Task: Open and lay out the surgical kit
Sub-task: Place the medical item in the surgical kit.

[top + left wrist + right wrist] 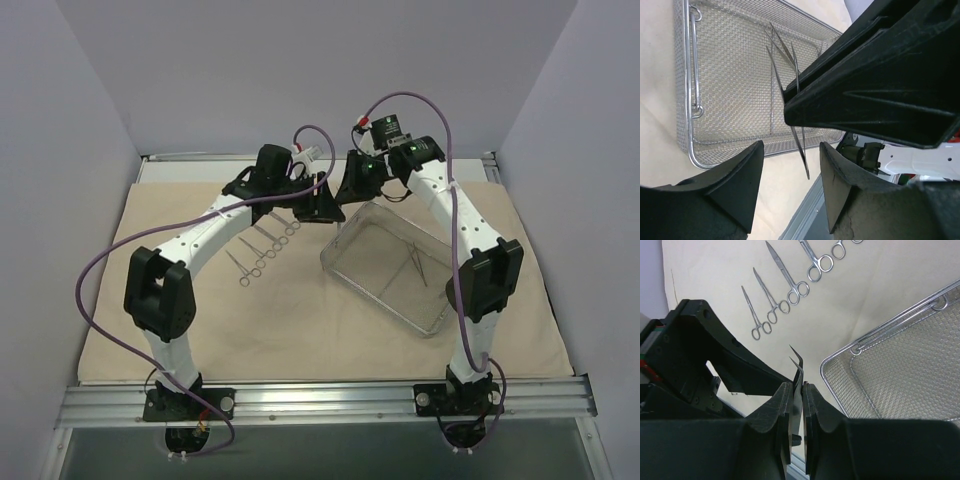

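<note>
The beige cloth wrap [300, 335] lies spread flat over the table. On it stands the silver wire-mesh tray [337, 272], with a few thin steel instruments [415, 262] still inside. Several ring-handled scissors and forceps [265, 250] lie in a row on the cloth to the tray's left. Above the tray's far left corner, my right gripper [796, 387] is shut on thin bent-tip forceps [799, 367]. My left gripper [791, 145] faces it with the jaws apart. The forceps' joined back end hangs between the left fingers and touches neither.
Metal rails [320, 400] run along the table's near edge, and another rail lies at the far edge. Purple cables [95, 300] loop off both arms. The walls stand close on the left, right and back.
</note>
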### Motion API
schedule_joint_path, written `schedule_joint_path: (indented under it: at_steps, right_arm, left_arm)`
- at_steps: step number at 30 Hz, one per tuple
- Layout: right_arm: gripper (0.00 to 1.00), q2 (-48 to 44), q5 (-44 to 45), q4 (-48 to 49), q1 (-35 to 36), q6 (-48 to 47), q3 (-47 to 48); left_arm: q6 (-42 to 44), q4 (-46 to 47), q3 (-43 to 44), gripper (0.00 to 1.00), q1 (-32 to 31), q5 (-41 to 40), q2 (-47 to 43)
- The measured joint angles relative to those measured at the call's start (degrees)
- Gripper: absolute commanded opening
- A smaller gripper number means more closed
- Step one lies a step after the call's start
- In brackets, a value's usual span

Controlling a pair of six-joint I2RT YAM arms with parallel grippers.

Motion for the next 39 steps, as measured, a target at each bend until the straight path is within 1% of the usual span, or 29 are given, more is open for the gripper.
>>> schedule_joint_path:
  at_steps: [3,5,6,7,8,9,10,11,12,13,16,20,22,24,27,29,30,31,32,36,39]
  right_arm:
    - [0.0,0.0,-0.2,-0.1,0.2,0.0,0.0]
    - [0.0,0.0,-0.2,-0.1,0.5,0.0,0.0]
    - [0.0,0.1,-0.2,-0.1,0.5,0.0,0.0]
    - [0.0,0.2,-0.2,-0.1,0.6,0.0,0.2]
    - [0.0,0.3,-0.2,-0.1,0.7,0.1,0.3]
    - [0.0,0.5,0.0,0.0,0.8,0.0,0.4]
    - [0.11,0.8,0.0,0.0,0.8,0.0,0.6]
    - [0.4,1.0,0.1,-0.1,0.8,0.1,0.7]
    - [0.53,1.1,0.3,-0.1,0.8,0.3,0.8]
    - [0.99,1.1,0.9,-0.5,0.7,0.3,0.8]
    - [1.0,1.1,4.7,-1.1,-0.2,-0.3,0.7]
    - [1.0,0.5,9.7,-1.5,-2.4,-1.7,-1.4]
    - [1.0,-0.7,10.5,-1.4,-4.1,-3.0,-5.0]
    - [1.0,-2.2,9.5,-1.2,-6.1,-3.8,-9.6]
    - [0.99,-4.3,7.8,0.1,-10.7,-4.1,-17.6]
    - [0.95,-5.4,8.5,0.8,-13.4,-4.0,-22.2]
    - [0.91,-5.9,9.0,0.9,-14.4,-3.8,-23.5]
    - [0.83,-6.2,9.5,0.9,-14.9,-3.7,-24.1]
    - [0.82,-6.6,10.1,0.9,-15.0,-3.8,-24.2]
    - [0.83,-8.1,10.6,1.6,-14.1,-3.7,-24.2]
    - [0.84,-9.2,10.8,2.1,-13.5,-3.8,-24.2]
  left_arm:
    - [0.0,0.0,0.0,0.56,-0.5,0.3,0.5]
    - [-0.1,0.0,0.1,0.46,-0.7,0.3,0.9]
    - [-0.2,0.0,0.2,0.37,-0.7,0.2,1.0]
    - [-0.3,-0.1,0.2,0.11,-0.7,0.2,1.2]
    - [-0.7,-0.2,0.3,0.02,-0.7,0.2,1.3]
    - [-0.5,-0.3,0.6,0.02,-0.7,0.5,1.5]
    - [-0.3,-0.7,0.8,0.02,-0.7,0.2,1.6]
    - [-0.3,-1.1,0.9,0.02,-0.7,-0.4,1.6]
    - [-0.3,-1.4,0.9,0.02,-0.5,-0.9,1.6]
    - [-0.2,-2.1,0.9,0.02,-0.4,-1.8,1.6]
    - [0.1,-4.8,-0.8,0.02,1.3,-5.4,0.5]
    - [0.2,-8.6,-9.3,0.02,6.7,-12.3,-5.4]
    - [0.1,-12.2,-15.4,0.02,10.4,-18.4,-10.1]
    - [-0.2,-15.0,-18.6,0.02,13.2,-22.7,-14.1]
    - [-1.3,-18.7,-23.8,0.02,15.3,-29.2,-19.7]
    - [-2.4,-19.7,-26.7,0.02,16.2,-31.5,-21.5]
    - [-3.2,-20.3,-27.8,0.02,16.7,-32.4,-21.7]
    - [-3.8,-20.8,-28.7,0.02,17.4,-33.4,-21.5]
    - [-4.7,-21.3,-29.5,0.02,18.2,-34.3,-21.0]
    - [-8.9,-22.8,-31.5,0.02,20.6,-37.5,-17.6]
    - [-11.5,-22.8,-32.9,0.02,21.7,-37.8,-14.0]
